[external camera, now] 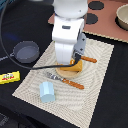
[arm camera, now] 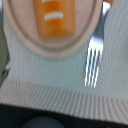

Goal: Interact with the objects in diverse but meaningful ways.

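While the arm hangs low over the woven mat (external camera: 95, 75), its gripper (external camera: 75, 64) is masked by its own white body, so I cannot tell whether the fingers are open or closed.

In the exterior view, the orange-brown bread loaf (external camera: 76, 67) sits on a pale wooden plate (external camera: 67, 71) directly beneath the fingers, a fork (external camera: 65, 80) and a knife (external camera: 89, 59) to either side, the light blue cup (external camera: 48, 90), dark grey pot (external camera: 25, 51) and flat yellow packet (external camera: 9, 77) well apart. In the wrist view, the loaf (arm camera: 54, 19) looks a light, rigid, smooth toy, probably slippery; grasp across its narrow sides. The picture is blurred, the loaf's far end is cut off, and no fingertips show; the fork (arm camera: 93, 62) lies just beside the plate (arm camera: 30, 42).
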{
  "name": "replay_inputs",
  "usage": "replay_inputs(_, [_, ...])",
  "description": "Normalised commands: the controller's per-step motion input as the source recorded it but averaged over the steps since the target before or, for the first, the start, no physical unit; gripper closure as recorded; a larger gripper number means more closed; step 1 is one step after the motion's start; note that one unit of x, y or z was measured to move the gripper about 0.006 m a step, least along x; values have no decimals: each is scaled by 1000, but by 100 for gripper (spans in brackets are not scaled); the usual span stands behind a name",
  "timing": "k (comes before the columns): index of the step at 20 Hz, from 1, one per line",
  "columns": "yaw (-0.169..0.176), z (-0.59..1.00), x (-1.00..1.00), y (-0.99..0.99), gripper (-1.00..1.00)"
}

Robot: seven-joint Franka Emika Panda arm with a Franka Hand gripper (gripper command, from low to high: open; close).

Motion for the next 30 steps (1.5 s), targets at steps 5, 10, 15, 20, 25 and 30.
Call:
replay_inputs(5, [0,0,-958,-582,-100])
replay_inputs(10, [0,-49,-905,-678,-100])
replay_inputs(15, [0,-165,-861,-743,-100])
replay_inputs(20, [0,-265,-797,-678,-100])
replay_inputs(25, [2,-214,-585,-189,-100])
replay_inputs(30, [80,-141,-474,145,-100])
